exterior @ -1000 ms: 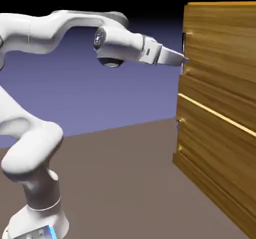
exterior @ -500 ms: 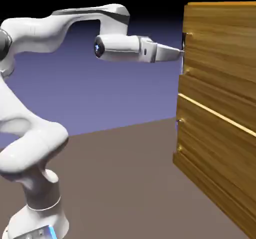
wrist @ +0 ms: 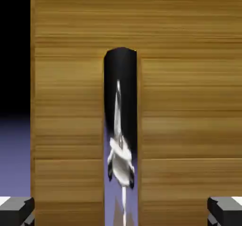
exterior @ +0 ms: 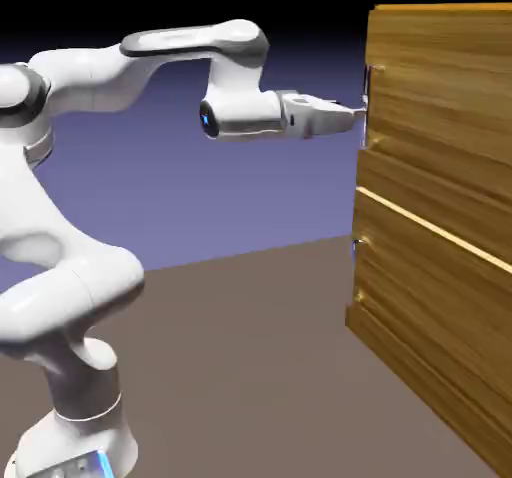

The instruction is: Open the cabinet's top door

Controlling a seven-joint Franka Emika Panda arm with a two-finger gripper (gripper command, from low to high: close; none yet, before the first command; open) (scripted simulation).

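The gripper [exterior: 352, 112] is spread wide, holding nothing, just before the top door's silver handle [wrist: 121, 140] on the cabinet [exterior: 440, 216]. If the fingers [wrist: 16, 210] close too early, I think they would miss the bar.

A plain brown tabletop [exterior: 250, 356] stretches back to its far edge, where a blue-violet backdrop [exterior: 250, 196] rises and darkens to black at the top.
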